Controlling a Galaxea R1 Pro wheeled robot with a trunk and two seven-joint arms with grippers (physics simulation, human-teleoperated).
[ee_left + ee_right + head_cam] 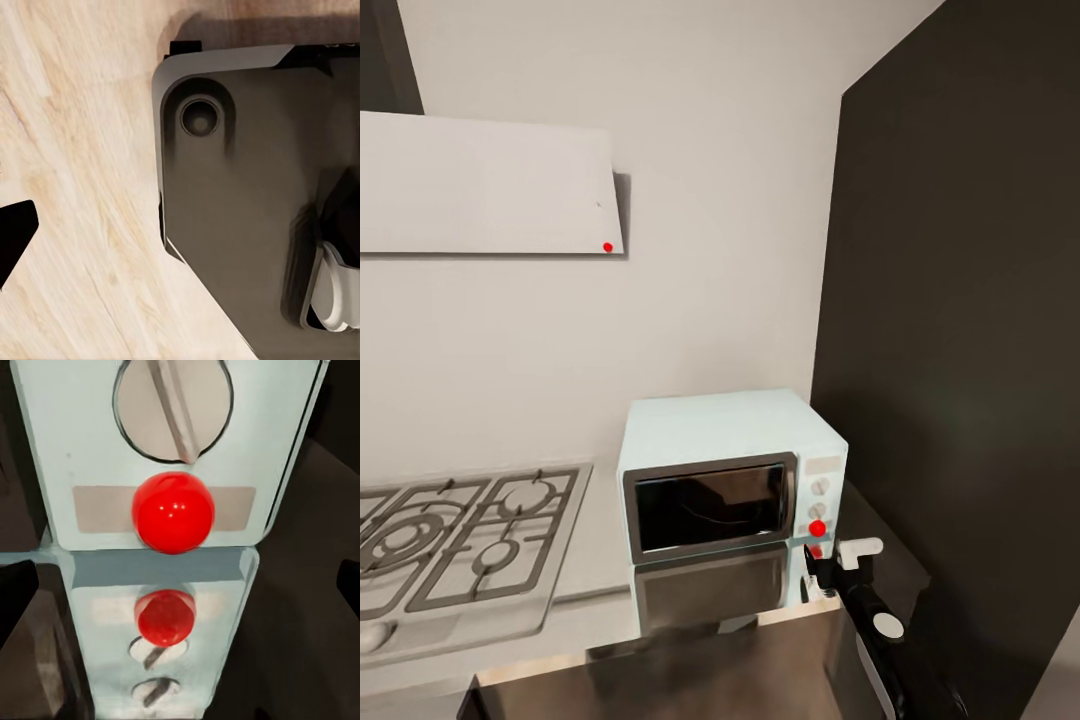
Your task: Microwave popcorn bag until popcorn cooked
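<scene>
Microwave (730, 480) stood on the grey surface (595, 610) beside the hob (460, 545), door closed, red ball on its control panel. Right gripper (830, 565) was parked just below the control panel, apparently to work the controls. In the right wrist view the red ball (172, 512) sat dead ahead under a knob (172, 405). Jaws: how far open, couldn't tell. Popcorn bag not sighted; presumably inside.
</scene>
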